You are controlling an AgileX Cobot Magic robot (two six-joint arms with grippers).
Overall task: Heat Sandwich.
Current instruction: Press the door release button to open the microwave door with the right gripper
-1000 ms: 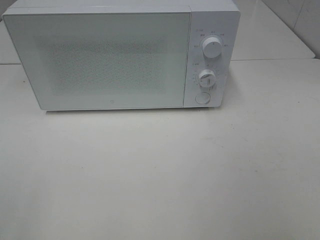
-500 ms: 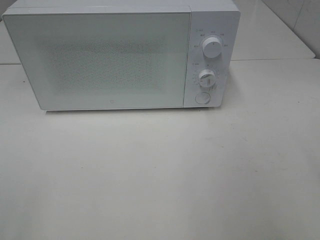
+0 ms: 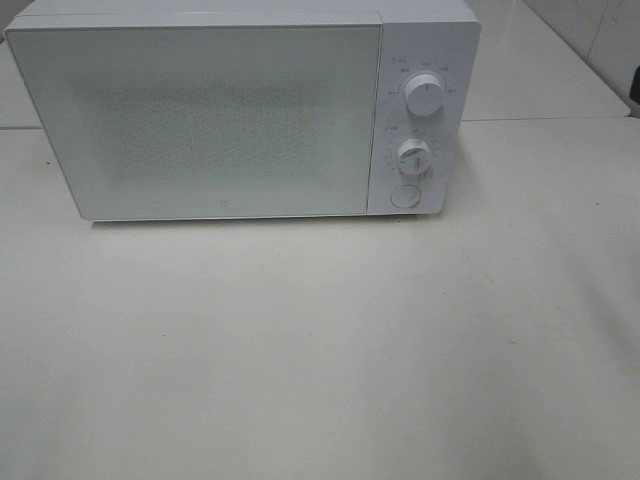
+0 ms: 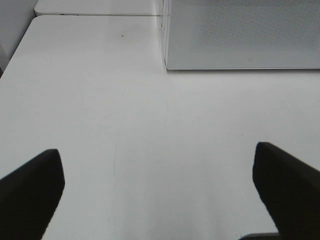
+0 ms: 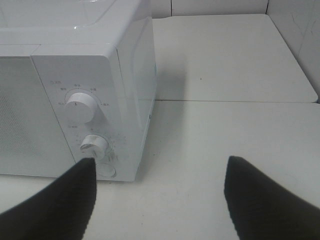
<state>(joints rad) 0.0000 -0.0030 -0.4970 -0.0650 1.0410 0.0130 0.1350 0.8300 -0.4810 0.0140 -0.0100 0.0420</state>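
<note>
Since the earlier frame almost nothing has shifted: the microwave (image 3: 220, 120) sits where it was on the table (image 3: 320, 350). Only a dark sliver (image 3: 636, 88) has crept in at the far right edge of the high view, too small to tell what it is.

Your left gripper (image 4: 157, 150) is spread wide, its two dark fingers (image 4: 30, 190) far apart over bare tabletop with nothing between them. Ahead of it and off to one side lies the lower corner of the microwave's closed door (image 4: 245, 35), well clear of the fingertips.

Your right gripper (image 5: 161, 160) is also parted and holds nothing. Ahead of it and to the left is the control end of the microwave. The upper knob (image 5: 81, 106) lies farther out, while the lower knob (image 5: 94, 146) and the round button (image 5: 106, 171) sit just beyond one fingertip. You cannot tell from this view whether that finger touches the panel.

The sandwich shows in none of your views. The door is shut and frosted, so you cannot tell where the sandwich lies relative to either gripper.
</note>
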